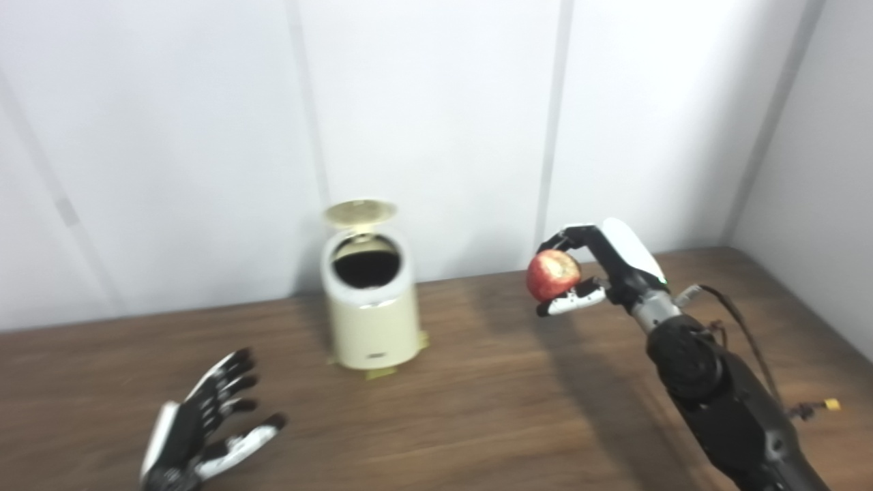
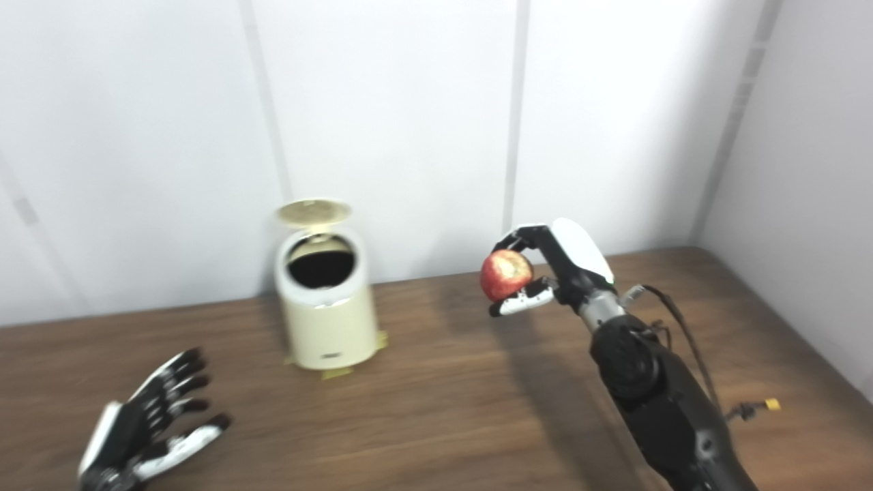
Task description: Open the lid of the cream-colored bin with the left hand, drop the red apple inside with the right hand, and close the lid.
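The cream-colored bin [image 1: 372, 320] stands on the wooden table near the back wall. Its round lid [image 1: 360, 213] is tipped up behind the dark opening [image 1: 366, 267]. My right hand [image 1: 600, 269] is raised above the table, right of the bin, shut on the red apple [image 1: 552, 274], which has a pale patch on top. The apple is about level with the bin's rim and well apart from it. My left hand [image 1: 204, 426] hovers low at the front left, open with fingers spread, holding nothing and clear of the bin.
White wall panels [image 1: 436, 136] close off the back and the right side. The brown table [image 1: 477, 409] stretches between the hands. A cable with a yellow tip [image 1: 829, 405] hangs off my right forearm.
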Available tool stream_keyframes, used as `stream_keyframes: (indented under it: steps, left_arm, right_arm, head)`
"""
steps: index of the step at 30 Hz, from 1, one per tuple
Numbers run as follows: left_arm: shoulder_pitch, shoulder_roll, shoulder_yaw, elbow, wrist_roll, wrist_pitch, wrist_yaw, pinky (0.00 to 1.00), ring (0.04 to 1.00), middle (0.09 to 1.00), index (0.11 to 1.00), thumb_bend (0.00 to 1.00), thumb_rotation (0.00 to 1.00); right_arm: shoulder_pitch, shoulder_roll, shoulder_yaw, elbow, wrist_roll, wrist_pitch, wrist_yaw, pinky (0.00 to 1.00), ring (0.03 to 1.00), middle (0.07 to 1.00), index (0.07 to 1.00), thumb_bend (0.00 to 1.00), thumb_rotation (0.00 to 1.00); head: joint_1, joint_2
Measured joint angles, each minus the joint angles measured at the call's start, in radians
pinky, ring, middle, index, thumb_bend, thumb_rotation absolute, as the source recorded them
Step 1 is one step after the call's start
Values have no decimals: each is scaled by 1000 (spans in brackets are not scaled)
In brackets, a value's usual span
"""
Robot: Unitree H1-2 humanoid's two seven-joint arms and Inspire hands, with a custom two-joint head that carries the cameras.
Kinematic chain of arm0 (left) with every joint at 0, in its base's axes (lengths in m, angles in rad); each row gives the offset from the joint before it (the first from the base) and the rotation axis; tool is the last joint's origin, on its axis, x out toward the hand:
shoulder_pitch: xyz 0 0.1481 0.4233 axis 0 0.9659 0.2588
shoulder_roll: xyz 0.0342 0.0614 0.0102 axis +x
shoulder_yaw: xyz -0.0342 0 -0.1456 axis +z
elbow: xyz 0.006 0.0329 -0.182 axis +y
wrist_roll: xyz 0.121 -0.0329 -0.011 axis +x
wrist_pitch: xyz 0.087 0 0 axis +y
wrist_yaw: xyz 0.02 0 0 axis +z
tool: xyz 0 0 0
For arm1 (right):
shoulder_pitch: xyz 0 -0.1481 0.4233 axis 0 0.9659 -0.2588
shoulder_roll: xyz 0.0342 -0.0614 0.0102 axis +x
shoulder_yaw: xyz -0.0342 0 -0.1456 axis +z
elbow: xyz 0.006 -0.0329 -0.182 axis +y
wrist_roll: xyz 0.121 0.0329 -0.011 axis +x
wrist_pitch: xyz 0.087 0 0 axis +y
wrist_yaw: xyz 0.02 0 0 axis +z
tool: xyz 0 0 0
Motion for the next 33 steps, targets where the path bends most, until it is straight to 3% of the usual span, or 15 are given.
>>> stream_keyframes:
  steps: [1, 3, 5, 8, 14, 21, 28, 33]
  left_arm:
    - [0, -2, 0, 0, 0, 0, 6, 732, 828, 867, 891, 733, 183]
    - [0, -3, -3, 1, 3, 0, 11, 714, 826, 869, 891, 743, 184]
    - [-1, -5, -8, 2, 7, 0, 20, 698, 828, 871, 890, 747, 182]
    - [-2, -10, -16, 2, 17, 0, 29, 679, 825, 872, 892, 745, 190]
    - [-9, -17, -31, 6, 27, 0, 35, 684, 831, 872, 894, 749, 195]
    - [-14, -20, -40, 10, 36, 1, 44, 680, 835, 868, 883, 746, 180]
    - [-18, -25, -47, 13, 48, 3, 62, 721, 842, 868, 885, 759, 215]
    - [-21, -26, -53, 17, 56, 3, 68, 699, 825, 865, 887, 752, 210]
  right_arm:
    - [-8, 8, 1, 8, 5, -3, 6, 700, 626, 477, 493, 531, 0]
    - [-21, 15, 1, 20, 11, -10, 9, 544, 544, 475, 492, 531, 1]
    - [-31, 18, 6, 24, 8, -18, 10, 509, 541, 488, 483, 530, 3]
    - [-55, 35, 18, 39, 11, -51, 12, 519, 546, 482, 486, 530, 3]
    - [-94, 118, 41, 12, 15, -40, 50, 604, 593, 453, 517, 526, 1]
    - [-140, 231, 36, -24, 12, 85, 55, 415, 441, 441, 525, 522, 2]
    - [-190, 303, 13, 23, 60, 100, 48, 410, 414, 439, 532, 521, 0]
    - [-210, 319, 9, 49, 71, 100, 18, 423, 420, 440, 534, 520, 0]
  head:
    - [20, 0]
    - [58, -5]
    - [74, -6]
    - [94, -8]
    - [117, -12]
    - [123, -17]
    - [140, -21]
    - [146, -21]
